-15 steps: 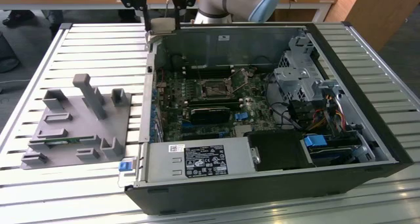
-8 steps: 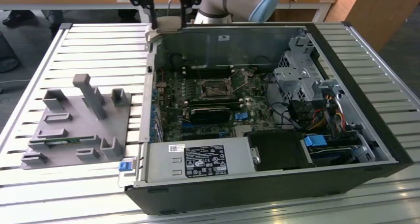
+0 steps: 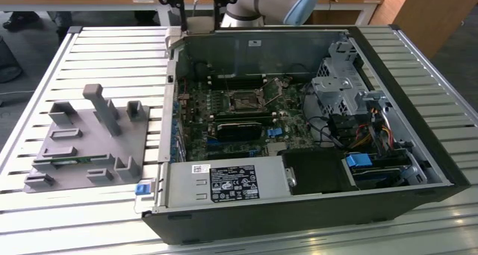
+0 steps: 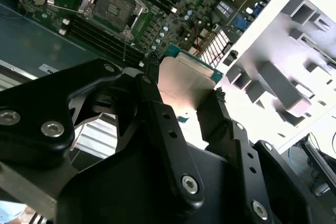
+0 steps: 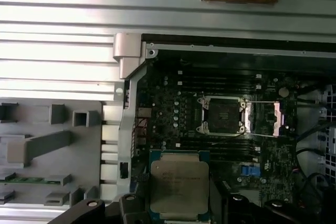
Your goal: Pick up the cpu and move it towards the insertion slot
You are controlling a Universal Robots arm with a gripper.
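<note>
Black two-fingered hand [image 4: 184,85], clenched on the cpu [image 4: 185,81], a small flat square chip with a silvery metal top and green rim; one black finger [image 4: 152,98] presses each opposite edge, seen in the second wrist view. In the first wrist view the same cpu [image 5: 179,183] is held aloft above the open black computer case [image 3: 299,216], over the green motherboard [image 5: 173,108] near the case wall that faces the tray. The insertion slot [image 5: 224,115], a square dark socket framed by a shiny metal bracket, lies apart from the chip, further across the board; in the exterior view the insertion slot [image 3: 243,103] sits near the middle of the board, and in the second wrist view the insertion slot [image 4: 111,4] shows beyond the fingertips. Grey plastic tray [image 3: 82,149] with upright posts and recesses rests on the slatted white tabletop [image 3: 112,48], toward the exterior view's left edge, just beside the case. A thin green memory stick [image 3: 69,161] lies in a tray recess. The hand's black links [image 3: 196,0] show at the tabletop's far edge in the exterior view.
</note>
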